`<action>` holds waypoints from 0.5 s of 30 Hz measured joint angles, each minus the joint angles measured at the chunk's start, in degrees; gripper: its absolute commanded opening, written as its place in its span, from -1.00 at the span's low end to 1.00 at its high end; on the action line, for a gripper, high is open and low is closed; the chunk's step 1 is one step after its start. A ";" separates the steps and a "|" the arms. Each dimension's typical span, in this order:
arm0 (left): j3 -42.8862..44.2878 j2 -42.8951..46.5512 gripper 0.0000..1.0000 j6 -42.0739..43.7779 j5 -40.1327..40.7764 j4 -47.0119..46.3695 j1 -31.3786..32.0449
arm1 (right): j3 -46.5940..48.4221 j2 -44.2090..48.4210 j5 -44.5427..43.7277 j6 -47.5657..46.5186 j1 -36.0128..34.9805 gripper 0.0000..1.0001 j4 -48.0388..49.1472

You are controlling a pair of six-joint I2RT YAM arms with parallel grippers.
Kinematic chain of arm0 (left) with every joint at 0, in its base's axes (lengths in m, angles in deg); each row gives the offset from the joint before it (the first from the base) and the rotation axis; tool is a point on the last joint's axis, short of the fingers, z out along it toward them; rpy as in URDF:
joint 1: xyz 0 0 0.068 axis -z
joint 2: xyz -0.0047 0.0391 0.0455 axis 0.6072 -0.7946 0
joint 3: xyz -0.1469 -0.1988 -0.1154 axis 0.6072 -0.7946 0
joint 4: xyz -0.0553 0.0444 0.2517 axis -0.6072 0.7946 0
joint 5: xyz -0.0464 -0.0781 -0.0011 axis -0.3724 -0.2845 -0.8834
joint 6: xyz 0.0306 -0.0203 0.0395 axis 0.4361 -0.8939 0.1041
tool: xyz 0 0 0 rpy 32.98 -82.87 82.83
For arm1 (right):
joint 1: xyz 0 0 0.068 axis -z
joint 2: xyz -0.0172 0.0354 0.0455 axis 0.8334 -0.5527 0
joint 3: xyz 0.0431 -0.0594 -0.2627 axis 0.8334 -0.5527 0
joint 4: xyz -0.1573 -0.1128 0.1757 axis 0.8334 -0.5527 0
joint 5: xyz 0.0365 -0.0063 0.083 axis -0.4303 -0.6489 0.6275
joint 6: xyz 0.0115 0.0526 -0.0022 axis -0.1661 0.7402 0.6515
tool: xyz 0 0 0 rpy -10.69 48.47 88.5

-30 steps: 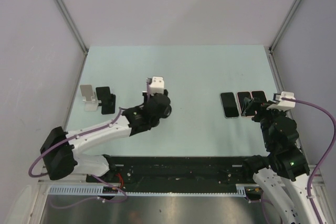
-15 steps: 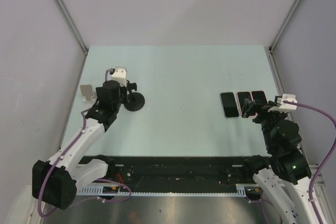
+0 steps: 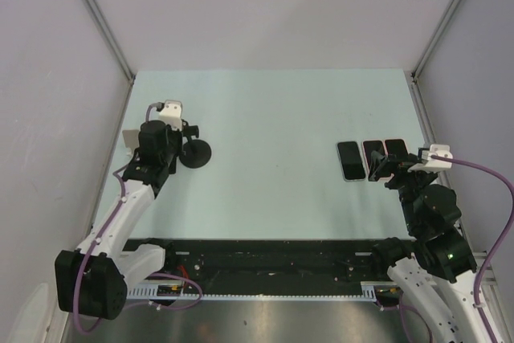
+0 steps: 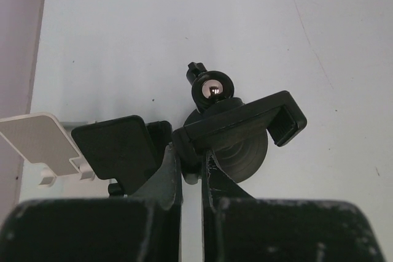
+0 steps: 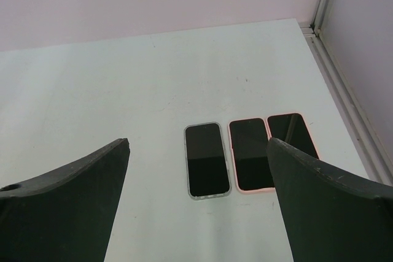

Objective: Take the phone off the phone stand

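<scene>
The pale green table (image 3: 273,110) sat between plain grey walls (image 3: 265,6). The left gripper (image 4: 190,170) pinched the black stand (image 4: 245,121) tight. The right gripper (image 5: 198,145) stood wide open by three phones (image 5: 250,154).

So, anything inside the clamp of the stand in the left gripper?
Nothing shows inside the clamp; only its round base and ball joint behind. The left gripper holds its left end.
</scene>
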 measured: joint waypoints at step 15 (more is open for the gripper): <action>0.00 1.05 0.23 2.29 -3.74 -1.46 -2.64 | -0.24 0.28 -0.31 -0.63 -2.49 0.97 0.04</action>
